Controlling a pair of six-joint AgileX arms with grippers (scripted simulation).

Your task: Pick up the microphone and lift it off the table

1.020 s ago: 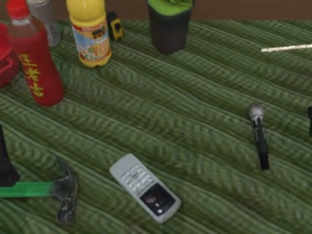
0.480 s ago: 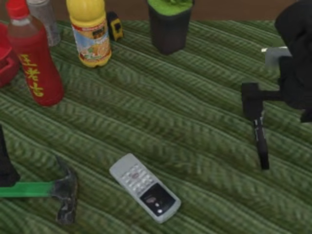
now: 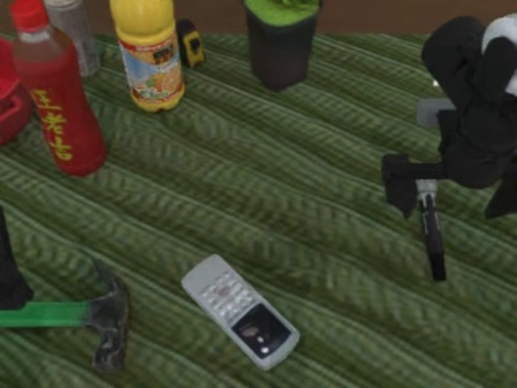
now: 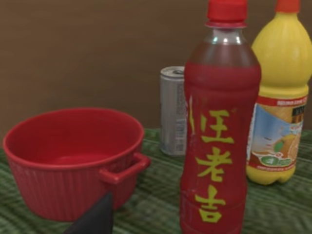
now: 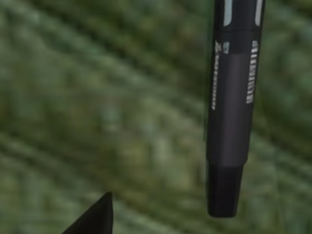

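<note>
The microphone [image 3: 433, 238] lies on the green ribbed table [image 3: 323, 162] at the right, its black handle pointing toward the front. Its silver head [image 3: 426, 191] is mostly hidden under my right gripper [image 3: 450, 192]. That gripper hangs over the head end and is open, with one finger [image 3: 399, 183] to the left of the head and the other [image 3: 502, 197] well to the right. The right wrist view shows the handle [image 5: 229, 122] on the cloth and one fingertip [image 5: 95, 218] apart from it. My left gripper [image 3: 8, 267] is parked at the left edge, open.
A silver-white phone [image 3: 240, 311] lies front centre, and a green-handled hammer [image 3: 81, 315] front left. Along the back stand a red bottle [image 3: 56, 105], a yellow juice bottle [image 3: 149, 52], a can [image 3: 74, 32], a red bowl [image 4: 73, 161] and a dark cup [image 3: 281, 40].
My right arm has come in from the right side and moved left over the microphone's head. The microphone has not moved. The left arm is still.
</note>
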